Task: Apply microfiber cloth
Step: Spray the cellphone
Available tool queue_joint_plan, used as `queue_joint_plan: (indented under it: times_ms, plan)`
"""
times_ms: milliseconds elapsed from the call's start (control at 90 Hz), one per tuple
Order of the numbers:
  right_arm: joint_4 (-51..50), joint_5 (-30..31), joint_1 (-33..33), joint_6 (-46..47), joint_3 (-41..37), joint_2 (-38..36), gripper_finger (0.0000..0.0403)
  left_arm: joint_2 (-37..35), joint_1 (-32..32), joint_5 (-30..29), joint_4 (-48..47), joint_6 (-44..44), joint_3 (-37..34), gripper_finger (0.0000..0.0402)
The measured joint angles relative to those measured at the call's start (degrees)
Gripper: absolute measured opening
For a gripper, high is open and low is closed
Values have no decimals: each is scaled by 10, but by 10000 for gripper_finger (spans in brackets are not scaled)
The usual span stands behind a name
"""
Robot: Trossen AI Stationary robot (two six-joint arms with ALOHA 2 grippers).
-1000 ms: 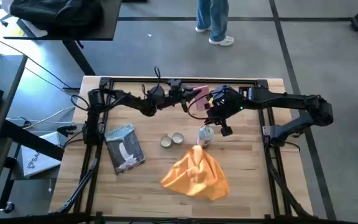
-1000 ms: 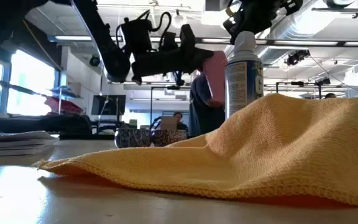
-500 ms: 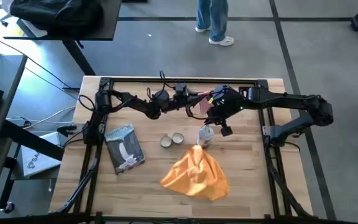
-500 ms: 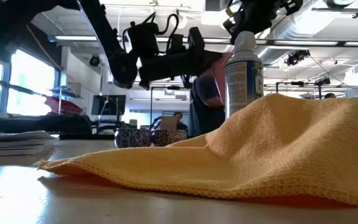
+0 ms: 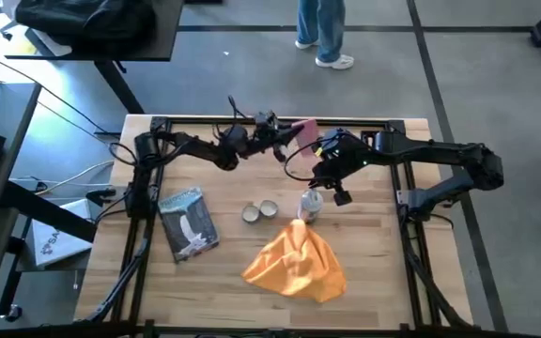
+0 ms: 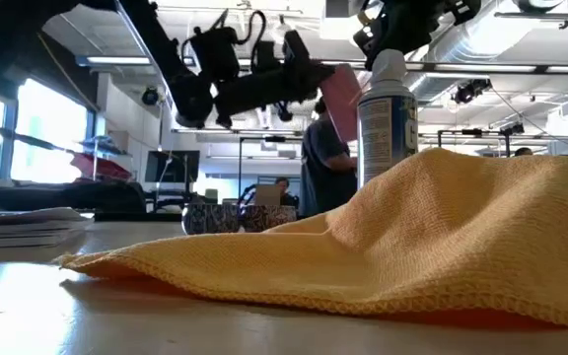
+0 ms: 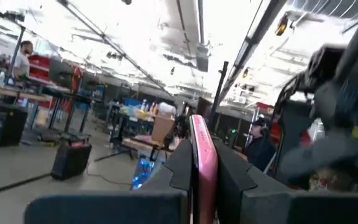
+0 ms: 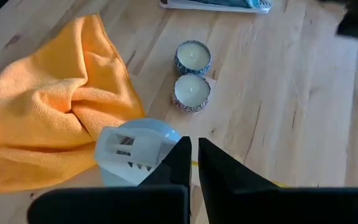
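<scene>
Your work surface is a light wooden table (image 5: 383,244) with a dark frame along its edges. Lying directly on it: the microfiber cloth (image 5: 295,263), crumpled in a heap toward the front centre; a spray can (image 5: 311,207) standing upright, just behind the cloth; two small round tins (image 5: 260,212), side by side and touching, left of the can; and a grey-and-white flat packet (image 5: 188,223) further left, lying flat.
</scene>
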Motion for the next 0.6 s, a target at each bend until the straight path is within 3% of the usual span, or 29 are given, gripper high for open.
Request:
queue_joint_plan:
  times_ms: [256, 600]
  plan:
    - [0, 0, 0, 9, 0, 0, 0, -52, -10, -79, -37, 40, -69, 12]
    - [0, 0, 0, 14, 0, 0, 0, -7, -66, -110, -46, 54, -75, 12]
